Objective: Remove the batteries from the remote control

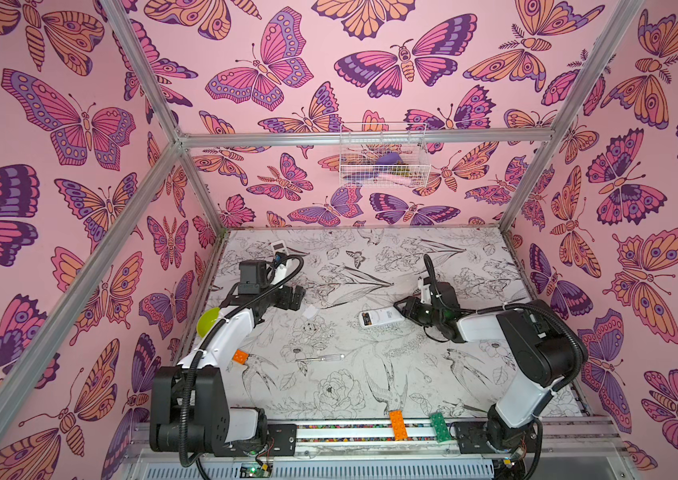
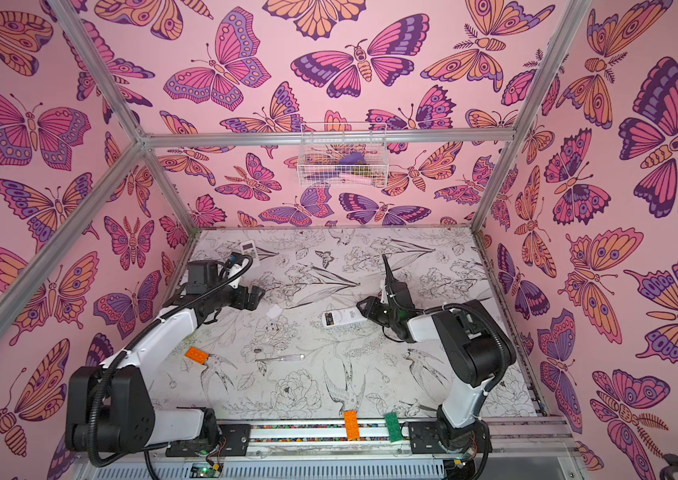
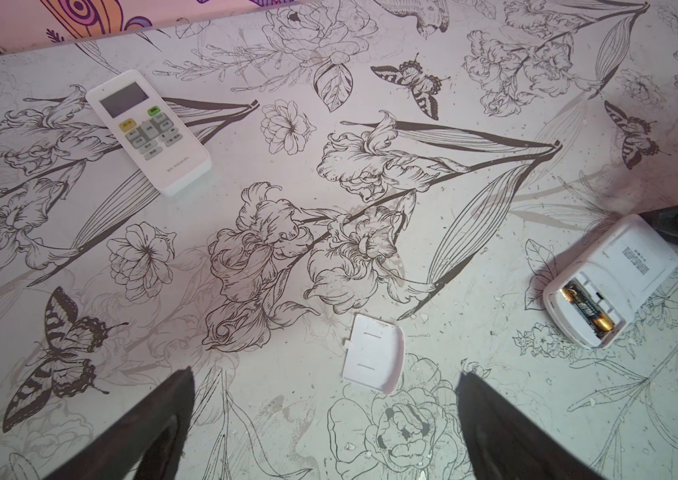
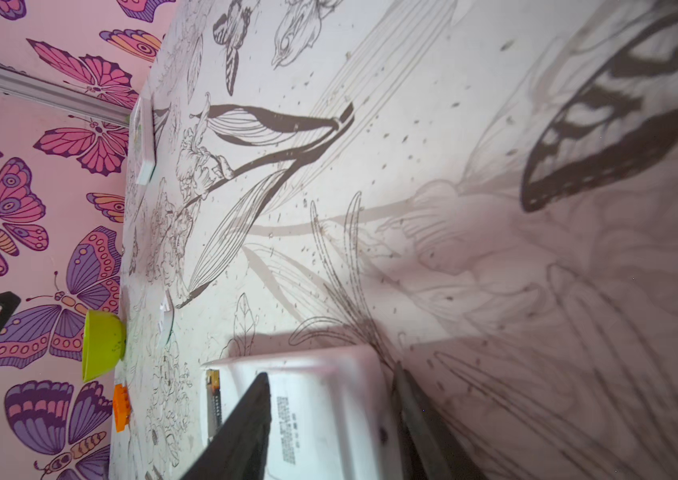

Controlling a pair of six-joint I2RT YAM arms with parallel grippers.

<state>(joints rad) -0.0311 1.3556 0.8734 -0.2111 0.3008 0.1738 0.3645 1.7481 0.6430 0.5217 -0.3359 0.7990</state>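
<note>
The white remote control (image 1: pixel 383 318) (image 2: pixel 345 318) lies face down mid-table with its battery compartment open. A black-and-gold battery (image 3: pixel 591 309) (image 1: pixel 366 319) sits in it. The loose white cover (image 3: pixel 372 359) (image 1: pixel 310 311) lies flat to its left. My left gripper (image 3: pixel 325 372) (image 1: pixel 298 297) hovers open just short of the cover, holding nothing. My right gripper (image 4: pixel 330 369) (image 1: pixel 401 309) straddles the remote's far end (image 4: pixel 329 407), one finger over its labelled back and one at its edge. I cannot see whether they press on it.
A second remote (image 3: pixel 148 131) (image 1: pixel 281 249) lies face up near the back left corner. A clear-handled screwdriver (image 1: pixel 320 358) and an orange brick (image 1: pixel 240 356) lie nearer the front. A green bowl (image 4: pixel 102 345) stands by the left wall. Two bricks (image 1: pixel 397 424) sit on the front rail.
</note>
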